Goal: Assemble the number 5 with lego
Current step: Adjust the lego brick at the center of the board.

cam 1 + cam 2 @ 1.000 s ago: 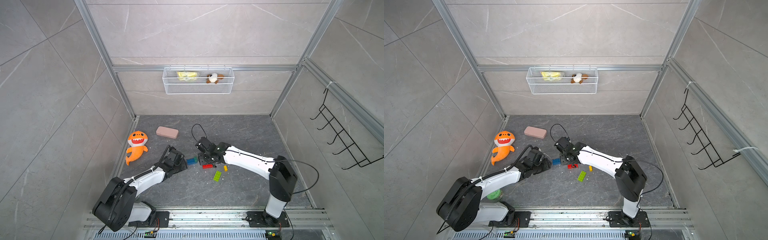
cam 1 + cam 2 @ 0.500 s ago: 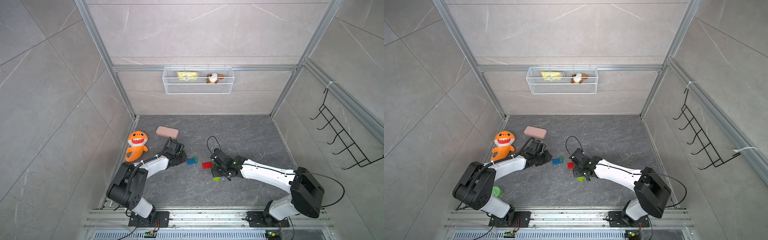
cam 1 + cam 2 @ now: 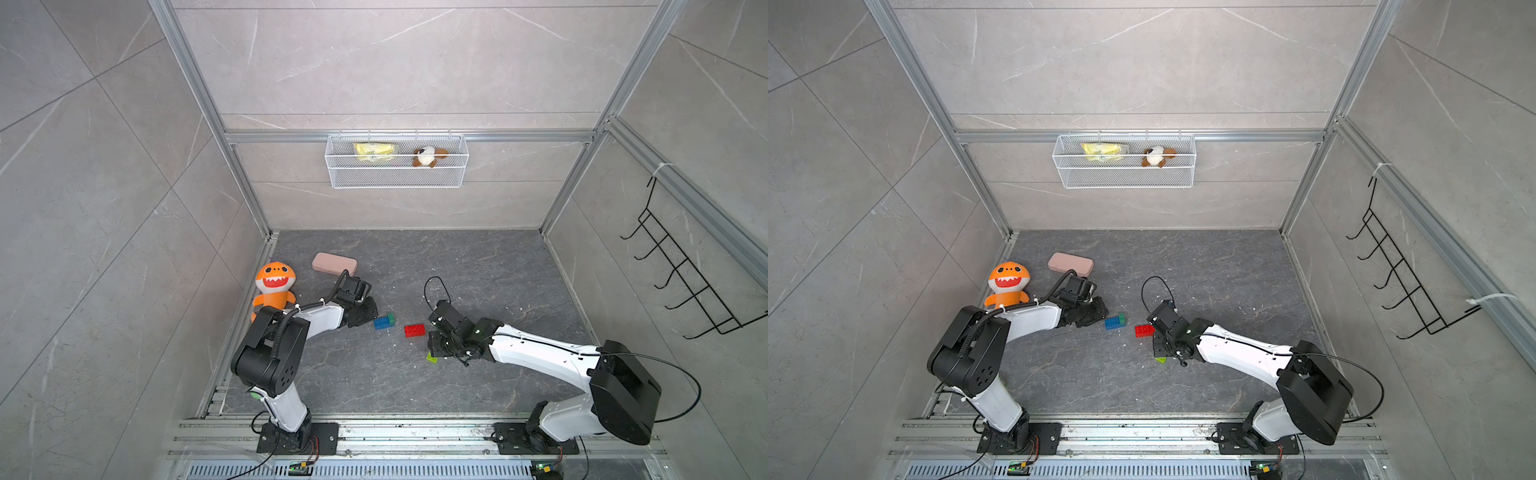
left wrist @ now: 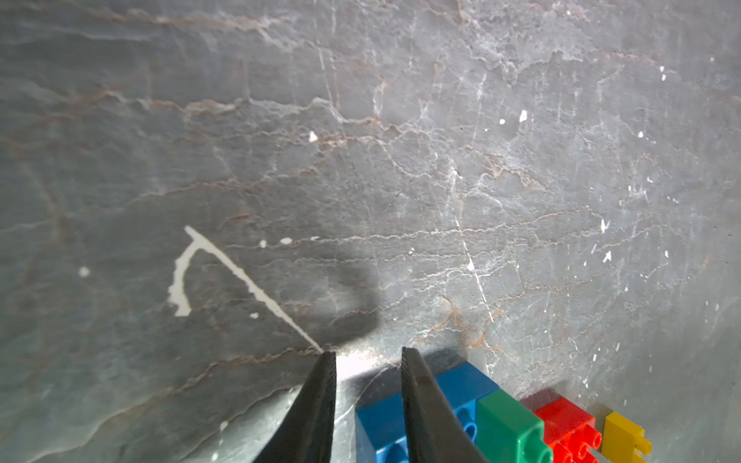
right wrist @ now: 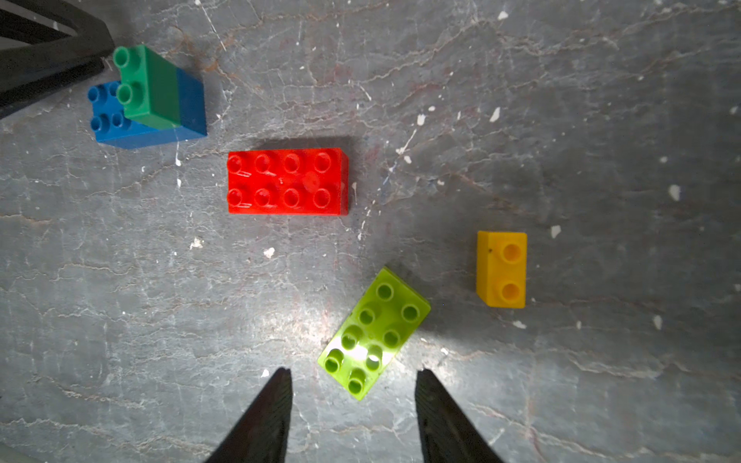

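Note:
The lego lies loose on the dark floor. A blue brick (image 3: 379,324) carries a dark green brick (image 3: 391,319) on one end. A red brick (image 3: 414,330) lies just right of them. My left gripper (image 4: 367,352) sits low beside the blue brick (image 4: 465,381), its jaws a narrow gap apart with bare floor between the tips. My right gripper (image 5: 352,375) hangs open over one end of the lime green brick (image 5: 375,330). The yellow brick (image 5: 502,269) lies beside it, hidden under that arm in both top views. No bricks joined into the number 5 show.
A pink case (image 3: 334,263) and an orange shark plush (image 3: 274,286) lie at the back left by the wall. A wire basket (image 3: 397,178) hangs on the back wall and a black hook rack (image 3: 685,282) on the right wall. White specks dot the floor.
My right gripper has moved from over the red and blue bricks toward the front, over the lime green brick, and opened wider. My left gripper's jaws have narrowed beside the blue brick.

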You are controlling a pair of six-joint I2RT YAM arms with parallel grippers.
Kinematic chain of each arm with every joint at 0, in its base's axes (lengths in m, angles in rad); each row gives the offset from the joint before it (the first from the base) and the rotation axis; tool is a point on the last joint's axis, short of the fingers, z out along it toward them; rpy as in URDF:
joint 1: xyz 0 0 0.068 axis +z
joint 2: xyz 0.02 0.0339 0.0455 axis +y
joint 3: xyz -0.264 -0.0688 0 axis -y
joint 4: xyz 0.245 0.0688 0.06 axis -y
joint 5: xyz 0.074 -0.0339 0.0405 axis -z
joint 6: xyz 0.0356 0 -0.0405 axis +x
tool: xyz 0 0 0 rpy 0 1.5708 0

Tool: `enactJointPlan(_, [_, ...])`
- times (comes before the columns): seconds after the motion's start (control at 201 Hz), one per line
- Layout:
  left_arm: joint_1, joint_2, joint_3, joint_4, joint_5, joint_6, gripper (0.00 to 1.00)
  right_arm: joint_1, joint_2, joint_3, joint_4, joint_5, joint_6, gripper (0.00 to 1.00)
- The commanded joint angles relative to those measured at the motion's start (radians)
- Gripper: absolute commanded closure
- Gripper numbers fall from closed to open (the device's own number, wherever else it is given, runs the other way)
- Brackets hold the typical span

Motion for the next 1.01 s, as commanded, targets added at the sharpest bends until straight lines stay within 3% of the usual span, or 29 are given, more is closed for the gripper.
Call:
enactJointPlan(0.0, [0.003, -0.031, -0.043, 0.033, 0.038, 0.028, 0.68, -0.008, -0.026, -0.011, 0.011, -0.003, 0.01, 0.45])
enactJointPlan(0.532, [-0.065, -0.142, -0.2, 0.09, 0.051, -0.032, 0.68, -0.023, 0.035, -0.03, -0.024, -0.026, 0.053, 0.42])
enactJointPlan(1.005, [-0.133, -0.25, -0.306, 0.116, -0.008, -0.097, 0.67, -0.02, 0.159, 0.009, -0.01, -0.024, 0.099, 0.37])
